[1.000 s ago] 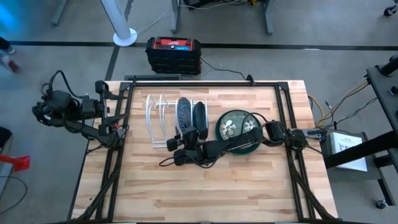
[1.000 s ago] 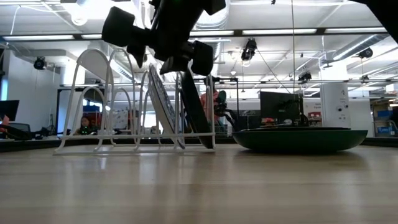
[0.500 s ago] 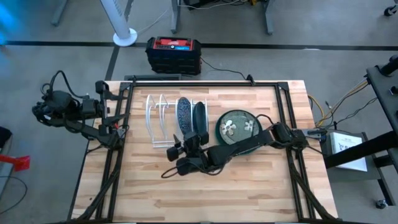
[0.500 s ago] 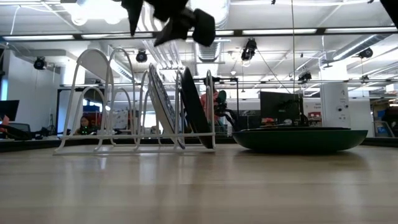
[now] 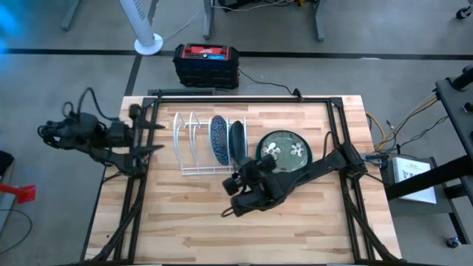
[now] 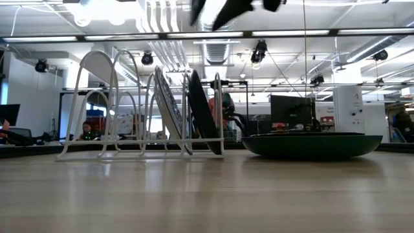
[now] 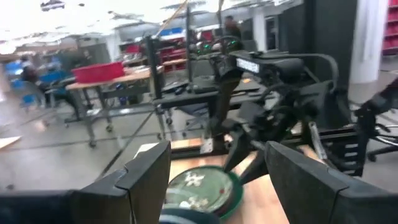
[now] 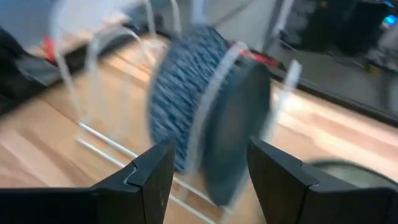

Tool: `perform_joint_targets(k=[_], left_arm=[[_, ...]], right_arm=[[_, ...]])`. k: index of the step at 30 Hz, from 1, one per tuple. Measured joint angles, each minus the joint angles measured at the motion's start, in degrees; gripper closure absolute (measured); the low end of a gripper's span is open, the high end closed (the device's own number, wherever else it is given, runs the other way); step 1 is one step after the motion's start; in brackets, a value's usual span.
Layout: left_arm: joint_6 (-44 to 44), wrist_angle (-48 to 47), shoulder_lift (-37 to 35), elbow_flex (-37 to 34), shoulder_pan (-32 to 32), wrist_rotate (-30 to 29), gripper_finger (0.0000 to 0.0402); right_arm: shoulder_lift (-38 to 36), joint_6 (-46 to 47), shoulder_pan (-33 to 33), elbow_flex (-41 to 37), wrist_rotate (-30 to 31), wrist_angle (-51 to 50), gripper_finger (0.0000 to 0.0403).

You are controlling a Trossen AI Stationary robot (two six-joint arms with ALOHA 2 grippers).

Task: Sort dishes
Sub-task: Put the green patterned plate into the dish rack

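Observation:
A dark blue speckled plate [image 5: 219,140] and a plain dark plate [image 5: 236,140] stand on edge in the slots of a white wire rack [image 5: 191,145]. A green plate with white flowers [image 5: 284,151] lies flat on the table to the right of the rack. My right gripper [image 5: 236,181] is open and empty, raised over the table just near of the rack. Its wrist view looks at both standing plates [image 8: 183,93] [image 8: 239,124]. My left gripper [image 5: 151,137] is open and empty at the table's left edge, pointing at the rack.
The rack's left slots [image 6: 97,107] hold nothing. A black and red box [image 5: 205,63] sits on the floor beyond the far edge. Bare wood lies along the table's near half [image 5: 244,236]. Dark frame rails [image 5: 133,199] run along both sides.
My right gripper has risen from the top of the plain dark plate in the rack and drawn back toward the table's near and right side; the plate stays standing in its slot. My left gripper has moved a little toward the rack.

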Motion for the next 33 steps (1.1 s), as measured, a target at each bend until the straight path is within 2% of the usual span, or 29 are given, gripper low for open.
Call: perform_joint_targets(k=[3, 6, 8, 14, 23, 28, 33], left_arm=[[3.6, 5.0, 2.4, -3.0, 0.0, -0.5, 0.0152], [7.9, 11.8, 4.7, -6.2, 0.0, -3.9, 0.0152], [10.6, 16.0, 6.0, -8.0, 0.0, -6.5, 0.0152], [18.1, 22.7, 9.4, -9.9, 0.3, -15.3, 0.0152], [19.8, 22.4, 9.1, -8.9, 0.3, -15.4, 0.0152], [18.4, 21.0, 8.6, -9.0, 0.3, -15.6, 0.0152], [15.8, 20.6, 9.0, -9.0, 0.3, -15.7, 0.0152]], right_arm=[[-0.5, 6.9, 0.0, -0.1, -3.1, -10.9, 0.0212], [-0.6, 11.4, 0.0, -0.4, -5.1, -20.1, 0.0213], [-0.6, 12.6, 0.0, -0.9, -5.9, -22.6, 0.0213], [-5.0, 9.2, 0.0, -5.3, -9.1, -22.4, 0.0213], [-16.7, 7.7, 1.1, -16.9, -9.7, -21.1, 0.0213], [-21.7, 5.6, 2.4, -25.6, -10.7, -15.3, 0.0213], [-25.4, 2.8, 3.2, -35.6, -14.7, -4.9, 0.0213]])
